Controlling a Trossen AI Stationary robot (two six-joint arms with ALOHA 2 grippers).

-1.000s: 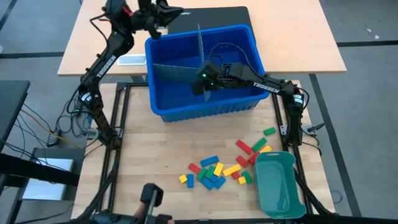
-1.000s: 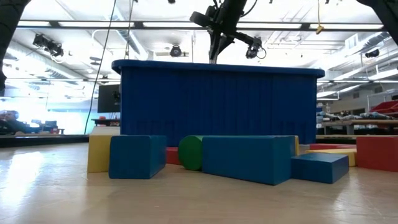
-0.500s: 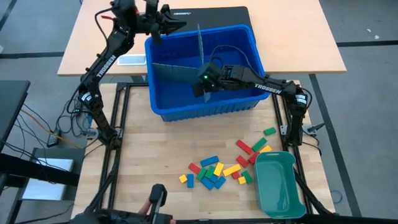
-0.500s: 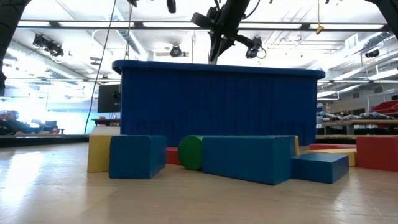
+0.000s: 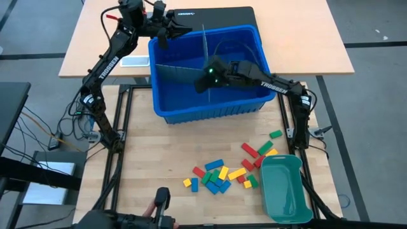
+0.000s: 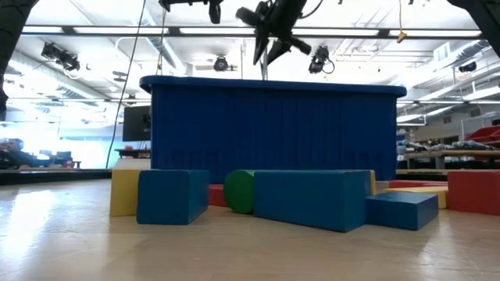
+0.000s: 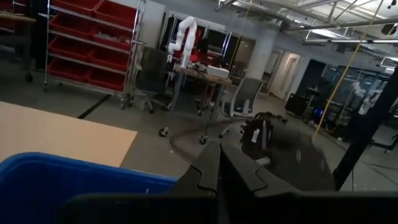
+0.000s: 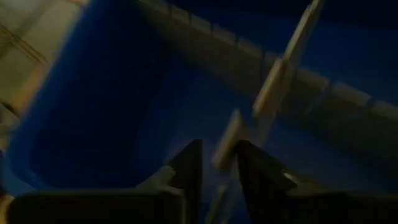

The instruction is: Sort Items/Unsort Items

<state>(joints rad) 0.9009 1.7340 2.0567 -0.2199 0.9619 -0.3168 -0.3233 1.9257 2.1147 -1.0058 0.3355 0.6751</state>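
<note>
A: Blocks?
B: Items (image 5: 222, 173) lie loose on the wooden table (image 5: 152, 146) in front of the blue bin (image 5: 206, 70), just beside the teal tray (image 5: 285, 191); a few red and green ones sit nearer the right arm's base. None in the bin, as far as visible.
A: Right gripper (image 5: 205, 77)?
B: Inside the bin, fingers opening around the grey divider sheet (image 5: 181, 74), which also shows between the fingers (image 8: 186, 165) in the right wrist view.
A: Left gripper (image 5: 170, 33)?
B: Above the bin's back-left corner; fingers pressed together, nothing between them.
</note>
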